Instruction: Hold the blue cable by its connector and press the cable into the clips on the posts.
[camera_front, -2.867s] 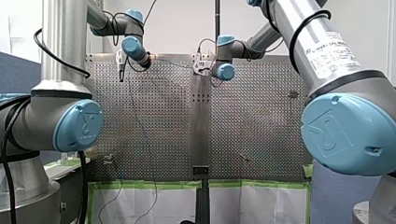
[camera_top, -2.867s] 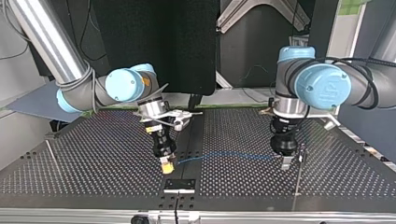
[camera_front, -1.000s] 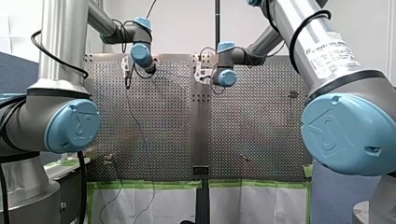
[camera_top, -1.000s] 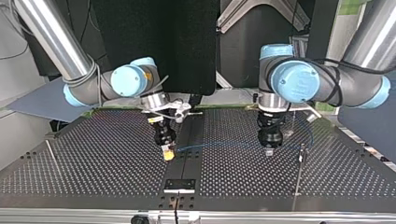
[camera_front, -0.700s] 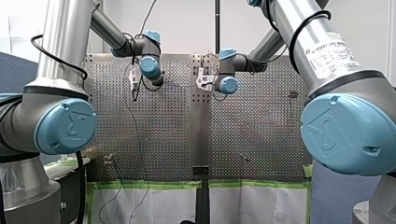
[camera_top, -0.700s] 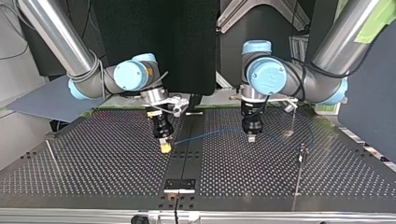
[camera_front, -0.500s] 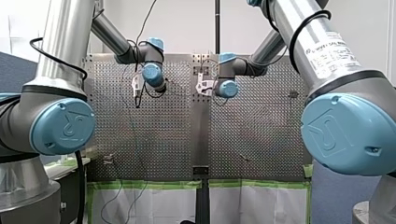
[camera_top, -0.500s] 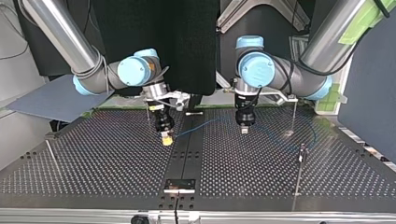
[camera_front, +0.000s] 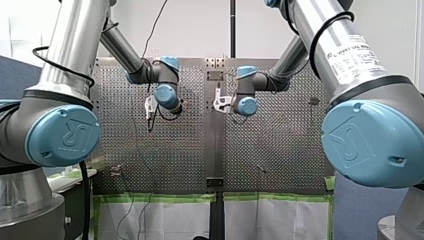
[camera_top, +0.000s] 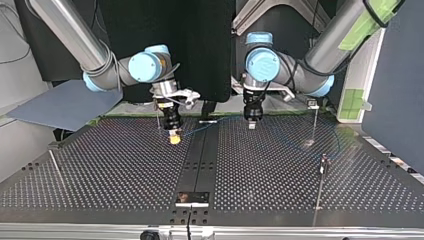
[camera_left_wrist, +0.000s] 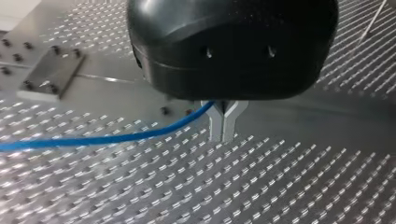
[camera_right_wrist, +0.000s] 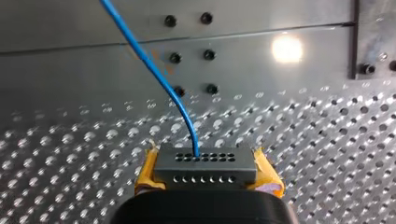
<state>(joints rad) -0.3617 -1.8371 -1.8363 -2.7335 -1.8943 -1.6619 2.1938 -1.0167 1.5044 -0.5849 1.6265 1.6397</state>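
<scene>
Perforated metal table fills the scene, with a plain strip down its middle that carries a small metal plate near the top view's bottom edge, and a dark panel stands behind the arms. Both arms reach to the side of the table far from that plate and hang close together, either side of the strip. My right gripper, at the top view's left, points down just above the holes; its wrist view shows the yellow pads clamped on the two ends of a grey connector with rows of small holes. The blue cable leaves the middle of that connector, curves up and runs across the strip to my left gripper, at the top view's right. That black gripper's metal fingers are pressed together at their tips, and the cable runs into the fork just above them, so they pinch it. Past my left gripper a faint blue line trails on toward the top view's right, near the foot of a thin post. A second post stands nearer the camera. Whether the cable touches the clip on either post I cannot tell.
</scene>
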